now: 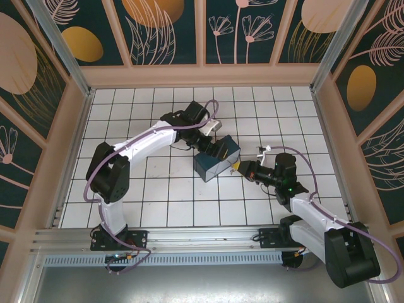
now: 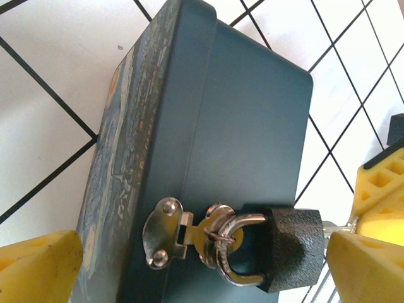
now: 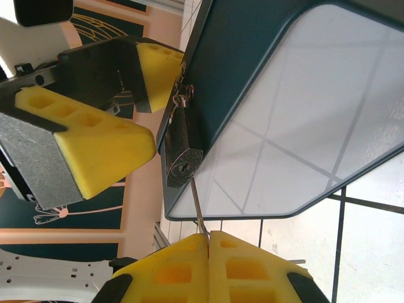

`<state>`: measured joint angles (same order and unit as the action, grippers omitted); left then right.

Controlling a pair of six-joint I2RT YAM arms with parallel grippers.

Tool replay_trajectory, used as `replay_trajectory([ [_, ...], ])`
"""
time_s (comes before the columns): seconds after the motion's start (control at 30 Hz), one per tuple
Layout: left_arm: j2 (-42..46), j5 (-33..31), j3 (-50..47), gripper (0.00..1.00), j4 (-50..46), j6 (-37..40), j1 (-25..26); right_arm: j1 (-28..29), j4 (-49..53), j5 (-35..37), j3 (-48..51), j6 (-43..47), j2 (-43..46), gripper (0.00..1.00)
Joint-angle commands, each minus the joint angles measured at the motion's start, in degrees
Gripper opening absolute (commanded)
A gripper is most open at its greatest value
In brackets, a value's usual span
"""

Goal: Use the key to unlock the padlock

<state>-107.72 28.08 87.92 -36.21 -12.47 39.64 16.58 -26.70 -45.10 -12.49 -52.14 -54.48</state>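
While the tin box point(image 2: 252, 126) sits on the counter point(image 2: 50, 76), the padlock point(image 2: 293, 246) hangs from its hasp point(image 2: 165, 230). Your right fingers point(image 3: 221, 259) are closed, pinching the key point(image 3: 198, 211), blade up against the padlock's keyhole face. Your left fingers point(image 2: 38, 268) stand wide open, one on either side of the box's hasp end, holding nothing.

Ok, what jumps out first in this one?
The dark padlock hangs from the hasp of the blue tin box, mid-table. The shut right gripper pinches the thin key, its tip at the keyhole, while the open left gripper straddles that end of the box.
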Motion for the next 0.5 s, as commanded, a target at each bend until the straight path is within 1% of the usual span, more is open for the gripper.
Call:
replay_trajectory([
  [0.0,1.55,0.51,-1.11,0.98,-0.39,-0.21,-0.42,-0.37,-1.14,-0.97,-1.88,0.99,0.78,0.00],
  [0.47,0.30,-0.26,-4.91,0.95,0.48,-0.01,-0.34,-0.11,-3.52,-1.55,-2.29,0.46,-1.10,0.00],
])
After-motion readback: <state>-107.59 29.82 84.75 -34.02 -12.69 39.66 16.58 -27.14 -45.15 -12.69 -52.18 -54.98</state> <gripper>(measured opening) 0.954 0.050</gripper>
